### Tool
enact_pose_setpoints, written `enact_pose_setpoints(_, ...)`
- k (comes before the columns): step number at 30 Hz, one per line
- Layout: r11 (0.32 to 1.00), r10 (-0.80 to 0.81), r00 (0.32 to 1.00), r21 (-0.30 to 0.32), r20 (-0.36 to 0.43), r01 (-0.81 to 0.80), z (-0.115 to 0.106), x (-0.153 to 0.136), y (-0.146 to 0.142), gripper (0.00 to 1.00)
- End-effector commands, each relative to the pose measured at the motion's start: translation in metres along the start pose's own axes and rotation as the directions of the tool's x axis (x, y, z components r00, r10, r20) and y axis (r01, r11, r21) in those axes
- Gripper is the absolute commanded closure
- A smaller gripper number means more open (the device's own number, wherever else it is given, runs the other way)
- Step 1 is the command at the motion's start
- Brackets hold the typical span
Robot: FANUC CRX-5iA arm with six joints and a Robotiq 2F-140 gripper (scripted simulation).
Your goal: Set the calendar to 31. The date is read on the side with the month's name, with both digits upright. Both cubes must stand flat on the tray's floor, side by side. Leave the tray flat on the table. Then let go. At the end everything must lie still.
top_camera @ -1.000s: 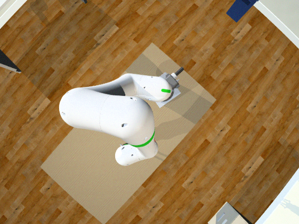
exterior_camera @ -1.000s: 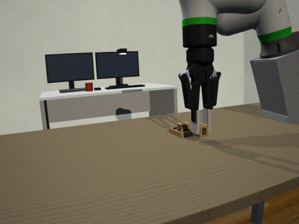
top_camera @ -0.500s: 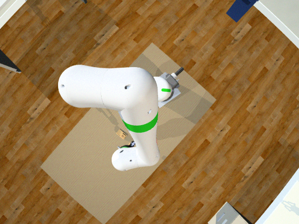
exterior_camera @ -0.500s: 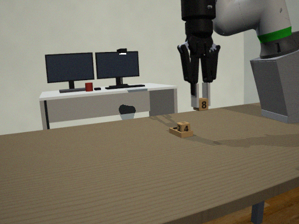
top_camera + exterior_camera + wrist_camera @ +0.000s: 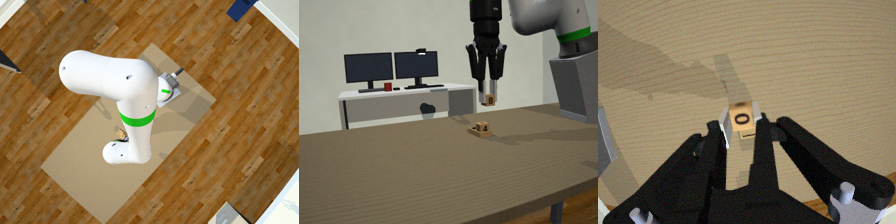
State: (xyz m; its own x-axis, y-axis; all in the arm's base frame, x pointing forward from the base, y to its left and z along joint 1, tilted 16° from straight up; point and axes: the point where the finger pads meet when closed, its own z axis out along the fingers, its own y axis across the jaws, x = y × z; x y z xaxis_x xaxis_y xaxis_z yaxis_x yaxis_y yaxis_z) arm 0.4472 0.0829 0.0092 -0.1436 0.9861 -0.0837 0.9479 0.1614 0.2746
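Note:
My gripper point(image 5: 488, 99) point(image 5: 742, 113) is shut on a wooden cube point(image 5: 490, 100) point(image 5: 742, 119), held in the air above the table. The held cube shows an 8 in the exterior view and a 0 in the wrist view. The wooden tray point(image 5: 486, 134) stands on the table below. The other cube point(image 5: 485, 128) stands in the tray towards its right end, showing 2 and 4 on its two visible sides. A sliver of wood point(image 5: 747, 134) shows beyond the held cube. In the top view, the arm hides most of the gripper, beside a small wooden part point(image 5: 120, 132).
The tan table top point(image 5: 83, 156) point(image 5: 400, 171) lies under the arm. The robot's grey base point(image 5: 570, 88) stands at the right in the exterior view. A white desk point(image 5: 460, 86) with two monitors and a red cup point(image 5: 388, 87) stands behind the table.

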Motion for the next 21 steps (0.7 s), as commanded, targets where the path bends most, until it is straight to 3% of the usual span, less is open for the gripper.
enact_pose_setpoints(1, 1.0, 0.003, 1.0, 0.005, -0.009, -0.003, -0.004, -0.045, 0.001, 0.83)
enact_pose_setpoints(2, 1.0, 0.005, 1.0, 0.003, -0.009, -0.005, -0.005, -0.062, 0.0, 0.83)
enact_pose_setpoints(5, 1.0, 0.007, 1.0, 0.002, -0.009, -0.007, -0.006, -0.071, -0.002, 0.83)
enact_pose_setpoints(21, 1.0, 0.007, 1.0, 0.002, -0.009, -0.007, -0.005, -0.071, -0.002, 0.83)
